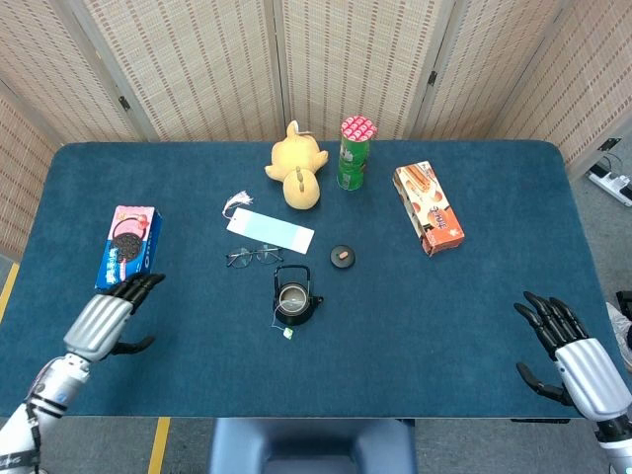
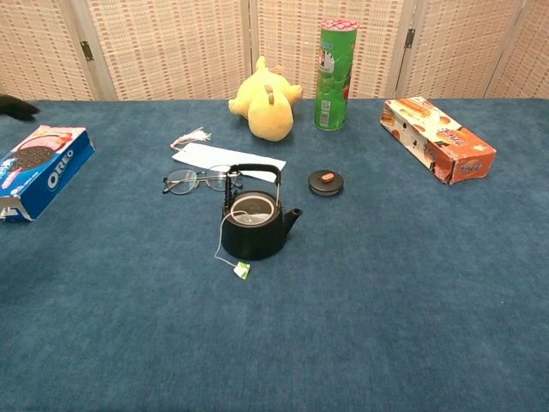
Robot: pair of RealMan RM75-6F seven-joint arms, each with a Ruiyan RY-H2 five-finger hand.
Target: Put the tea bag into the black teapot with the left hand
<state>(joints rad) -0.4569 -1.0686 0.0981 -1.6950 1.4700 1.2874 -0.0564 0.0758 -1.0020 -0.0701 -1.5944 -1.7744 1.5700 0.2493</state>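
In the chest view the left hand is showing only as a dark tip at the left edge, and the cookie box is running off that edge too. The tea bag is sitting in sight inside the black teapot (its string and tag are showing too). The right hand is being cut at the head view's lower corner.
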